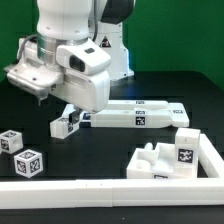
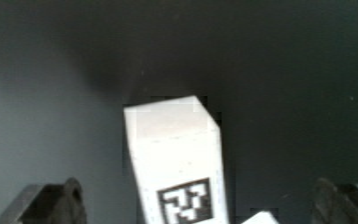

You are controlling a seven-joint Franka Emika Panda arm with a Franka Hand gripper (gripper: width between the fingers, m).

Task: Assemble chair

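Black table with a green wall behind holds the chair parts, and one leg looks joined to the seat. Two cubes sit near the front edge on the exterior view's left. Slabs lie in the middle, and pegged blocks rest in the corner of the rail. In the wrist view the gripper has its fingers spread wide, with a white piece between them, and they do not touch it. I think only one leg is joined yet, so most of the building is left.
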